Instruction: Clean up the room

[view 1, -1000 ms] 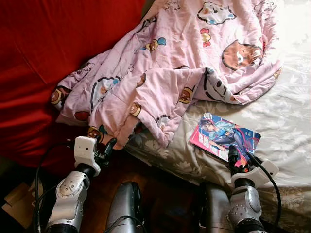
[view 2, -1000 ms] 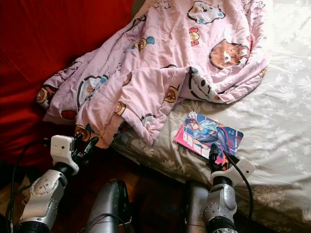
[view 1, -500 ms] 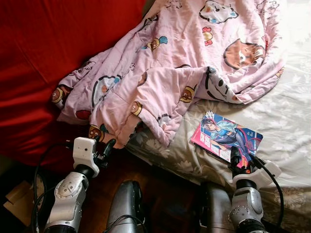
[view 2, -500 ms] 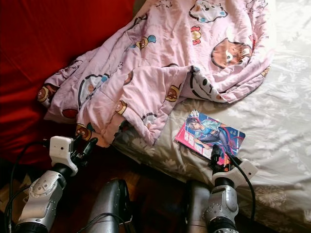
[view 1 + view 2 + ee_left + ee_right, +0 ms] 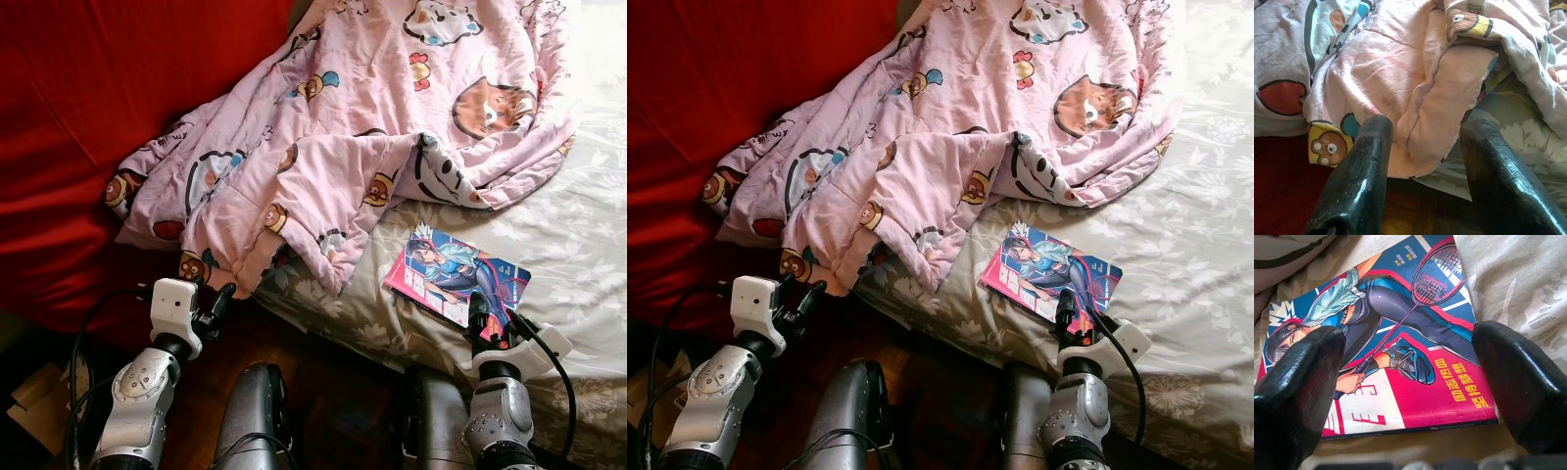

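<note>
A flat paperback book with a bright pink and blue comic cover showing a badminton player lies face up on the bed, whose sheet is pale grey-beige with a white flower print. The book sits near the bed's front edge, just beside the hanging corner of a crumpled pink quilt printed with cartoon bears and cats. That quilt spreads from the book up across the bed and spills over the bed's left side against a deep red fabric surface, with one corner drooping toward the dark wooden floor.

The right tool is at the book's near edge, its two black fingers apart; in the right wrist view the left finger is over the book's cover and the right one is past its right edge, with part of the book between them, not yet gripped. The left tool hovers below the quilt's drooping corner, off the bed's edge, fingers spread too, and the left wrist view looks straight at that pink fold with a bear patch.

The step in hand looks like picking up the book as part of tidying. Since the book lies flat on soft bedding, the next move probably calls for sliding one finger under its near edge, or pressing into the sheet, before closing. A shallow pinch could slip off the glossy cover.
</note>
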Controlling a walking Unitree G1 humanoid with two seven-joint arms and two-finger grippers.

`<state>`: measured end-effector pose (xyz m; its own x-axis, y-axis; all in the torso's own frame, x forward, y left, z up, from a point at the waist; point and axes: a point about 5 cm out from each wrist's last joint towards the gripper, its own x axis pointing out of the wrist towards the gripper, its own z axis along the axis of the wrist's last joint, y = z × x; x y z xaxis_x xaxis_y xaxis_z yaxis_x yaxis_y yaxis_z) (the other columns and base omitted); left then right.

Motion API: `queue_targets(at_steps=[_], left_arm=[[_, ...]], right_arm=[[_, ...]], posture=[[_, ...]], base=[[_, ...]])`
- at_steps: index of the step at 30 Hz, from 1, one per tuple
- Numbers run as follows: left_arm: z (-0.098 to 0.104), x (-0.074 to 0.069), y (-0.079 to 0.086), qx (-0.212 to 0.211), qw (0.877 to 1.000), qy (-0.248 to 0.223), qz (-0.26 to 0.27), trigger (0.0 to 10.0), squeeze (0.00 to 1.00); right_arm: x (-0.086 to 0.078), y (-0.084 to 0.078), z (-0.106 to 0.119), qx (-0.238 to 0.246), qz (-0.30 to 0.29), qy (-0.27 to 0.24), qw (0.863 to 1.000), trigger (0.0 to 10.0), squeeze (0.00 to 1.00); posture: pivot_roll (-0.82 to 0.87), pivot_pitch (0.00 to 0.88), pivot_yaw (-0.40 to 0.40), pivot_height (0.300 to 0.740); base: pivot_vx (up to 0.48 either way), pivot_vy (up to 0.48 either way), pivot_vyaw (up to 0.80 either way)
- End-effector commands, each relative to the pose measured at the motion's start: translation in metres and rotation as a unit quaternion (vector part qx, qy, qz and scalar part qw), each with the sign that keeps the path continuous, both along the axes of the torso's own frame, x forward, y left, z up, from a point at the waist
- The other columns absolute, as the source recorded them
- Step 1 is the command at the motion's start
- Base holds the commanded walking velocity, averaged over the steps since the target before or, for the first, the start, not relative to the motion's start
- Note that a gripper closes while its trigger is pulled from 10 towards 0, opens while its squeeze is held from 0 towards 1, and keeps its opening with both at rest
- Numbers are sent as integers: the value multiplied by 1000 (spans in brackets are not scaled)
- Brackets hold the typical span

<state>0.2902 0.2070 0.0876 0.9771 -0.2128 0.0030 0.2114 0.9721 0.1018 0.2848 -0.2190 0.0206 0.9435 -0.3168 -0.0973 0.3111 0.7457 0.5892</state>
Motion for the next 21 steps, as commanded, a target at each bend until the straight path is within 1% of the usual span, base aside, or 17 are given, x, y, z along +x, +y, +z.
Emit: queue_targets(at_steps=[1,9,17,21], left_arm=[[-9,-7,9,13,1000,16,10,10000,0],[-9,-6,8,24,1000,16,6,10000,0],[-9,-7,12,30,999,16,9,10000,0],[-9,-7,12,31,999,15,8,10000,0]], right_arm=[[-10,1,-11,11,-8,18,1000,10000,0],[-15,6,-21,23,4,51,998,10000,0],[-17,7,-25,32,0,58,998,10000,0],[-19,10,-30,53,8,70,996,10000,0]], posture=[[70,304,114,596],[84,299,116,596],[88,299,119,596],[91,298,119,596]], base=[[0,0,0],[0,0,0],[0,0,0],[0,0,0]])
